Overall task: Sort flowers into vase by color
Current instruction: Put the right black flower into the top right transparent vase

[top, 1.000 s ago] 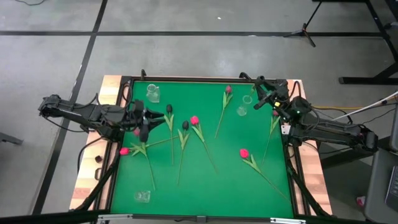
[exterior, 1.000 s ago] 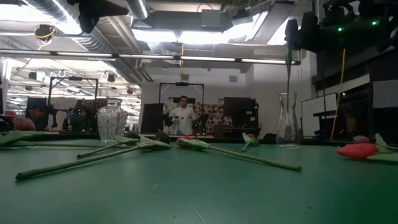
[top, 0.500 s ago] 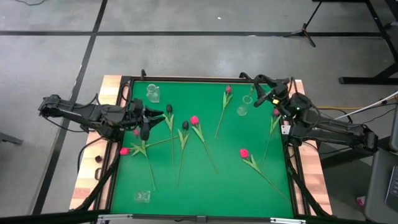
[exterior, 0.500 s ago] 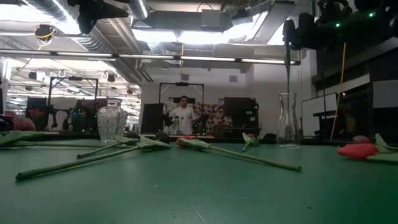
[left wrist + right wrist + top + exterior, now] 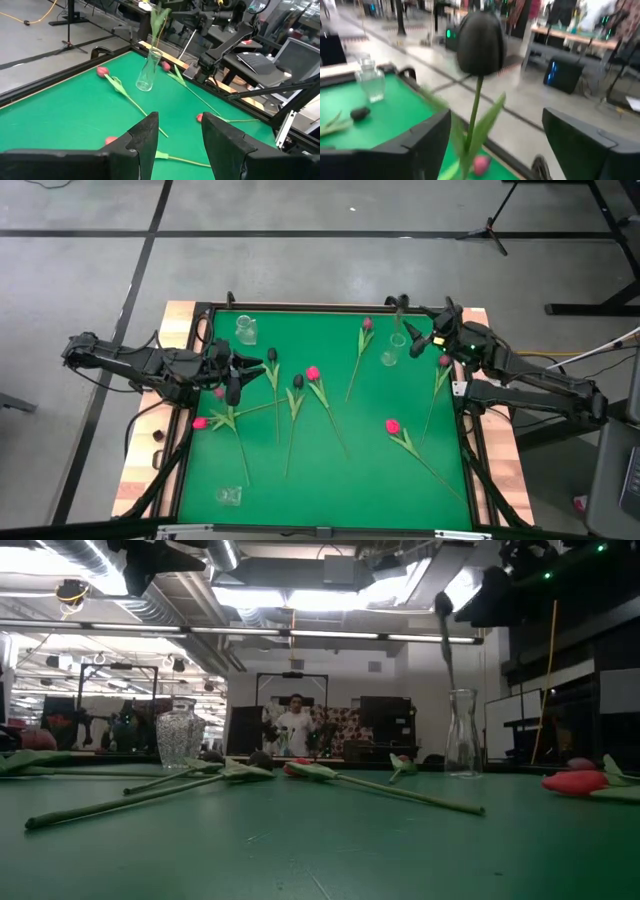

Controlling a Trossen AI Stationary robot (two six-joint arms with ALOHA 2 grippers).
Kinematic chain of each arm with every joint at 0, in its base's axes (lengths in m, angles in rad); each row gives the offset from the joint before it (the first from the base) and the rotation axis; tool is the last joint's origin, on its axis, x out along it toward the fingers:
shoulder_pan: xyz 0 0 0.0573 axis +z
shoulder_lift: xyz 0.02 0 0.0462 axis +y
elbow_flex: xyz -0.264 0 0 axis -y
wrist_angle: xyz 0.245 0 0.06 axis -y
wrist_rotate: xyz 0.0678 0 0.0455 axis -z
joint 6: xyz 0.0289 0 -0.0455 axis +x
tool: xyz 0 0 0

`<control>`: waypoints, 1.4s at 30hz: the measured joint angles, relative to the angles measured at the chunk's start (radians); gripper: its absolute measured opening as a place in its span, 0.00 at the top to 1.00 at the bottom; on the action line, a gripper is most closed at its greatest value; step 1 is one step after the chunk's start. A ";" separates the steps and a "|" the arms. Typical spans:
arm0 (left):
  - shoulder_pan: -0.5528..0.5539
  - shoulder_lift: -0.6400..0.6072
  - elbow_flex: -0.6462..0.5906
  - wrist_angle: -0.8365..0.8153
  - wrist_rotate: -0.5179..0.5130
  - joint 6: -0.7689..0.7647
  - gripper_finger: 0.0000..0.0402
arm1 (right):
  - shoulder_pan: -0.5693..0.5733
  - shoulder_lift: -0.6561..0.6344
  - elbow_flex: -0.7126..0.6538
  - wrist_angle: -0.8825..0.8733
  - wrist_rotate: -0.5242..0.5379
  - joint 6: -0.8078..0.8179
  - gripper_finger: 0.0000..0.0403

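A near-black tulip (image 5: 480, 42) stands with its stem in the clear carafe vase (image 5: 460, 735) at the table's far right. Its head (image 5: 443, 606) leans away from my right gripper (image 5: 490, 595). That gripper hovers high beside it, open, fingers on either side of the stem without touching. My left gripper (image 5: 240, 368) waits open above the table's left side, with nothing between its fingers (image 5: 145, 137). Several more tulips lie flat on the green mat (image 5: 340, 480): pink ones (image 5: 313, 373), black ones (image 5: 271, 355) and a maroon one (image 5: 443, 362).
A cut-glass vase (image 5: 180, 735) stands at the far left and a small glass (image 5: 230, 495) at the near left. A dark raised frame (image 5: 200, 315) rims the mat. A person (image 5: 295, 725) stands in the room far behind the table.
My right gripper has opened, let go of the black tulip and tipped up toward level. The tulip, held upright over the carafe before, now stands free in it, with its head leaning away from the gripper.
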 joint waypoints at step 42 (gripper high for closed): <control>-0.001 0.000 0.000 -0.043 0.060 -0.035 0.64 | 0.676 0.668 0.122 -0.043 -0.064 0.730 0.20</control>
